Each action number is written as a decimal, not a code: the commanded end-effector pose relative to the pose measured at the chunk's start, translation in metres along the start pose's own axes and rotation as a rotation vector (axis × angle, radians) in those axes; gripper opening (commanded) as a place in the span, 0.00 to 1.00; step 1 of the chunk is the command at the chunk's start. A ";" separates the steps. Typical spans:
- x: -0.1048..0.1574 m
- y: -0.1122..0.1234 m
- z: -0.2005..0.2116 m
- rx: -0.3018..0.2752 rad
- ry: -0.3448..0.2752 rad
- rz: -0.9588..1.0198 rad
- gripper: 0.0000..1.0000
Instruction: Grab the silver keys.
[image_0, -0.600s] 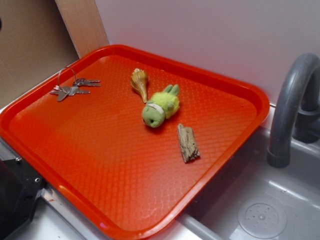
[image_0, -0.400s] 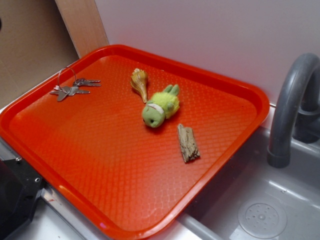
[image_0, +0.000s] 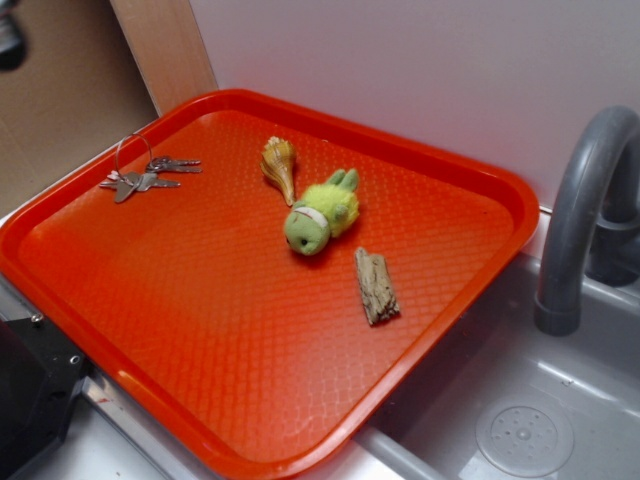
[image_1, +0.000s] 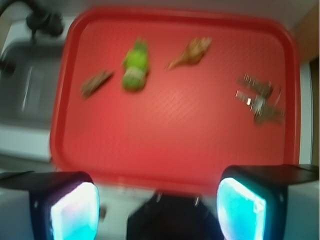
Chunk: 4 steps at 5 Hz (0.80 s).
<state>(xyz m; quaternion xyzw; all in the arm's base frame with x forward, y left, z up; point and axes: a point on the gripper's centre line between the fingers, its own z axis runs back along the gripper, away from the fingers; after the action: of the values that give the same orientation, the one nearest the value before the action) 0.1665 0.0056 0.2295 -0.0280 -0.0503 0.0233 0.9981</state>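
Wrist view—pincer (image_1: 157, 212) wide, silver keys (image_0: 147, 172) beside tray (image_0: 420, 160) rim.

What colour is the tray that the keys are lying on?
Bright orange-red, with a fine diamond texture; the tray under the silver keys shows best in the exterior view.

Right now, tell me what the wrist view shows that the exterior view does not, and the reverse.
Only the wrist view shows the pincer's two glowing pads, wide apart at the bottom edge, high above the tray with nothing between them.

Only the exterior view shows the sink drain.

Both show the red tray carrying the silver keys, the shell, the green plush toy and the piece of wood, with the grey faucet beside it. The wrist view is blurred.
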 end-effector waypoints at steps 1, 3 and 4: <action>0.053 0.059 -0.007 0.046 -0.055 0.061 1.00; 0.067 0.140 -0.026 0.162 -0.049 0.177 1.00; 0.056 0.171 -0.026 0.216 -0.058 0.260 1.00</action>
<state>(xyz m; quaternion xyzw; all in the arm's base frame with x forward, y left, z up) 0.2217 0.1638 0.1803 0.0559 -0.0488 0.1508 0.9858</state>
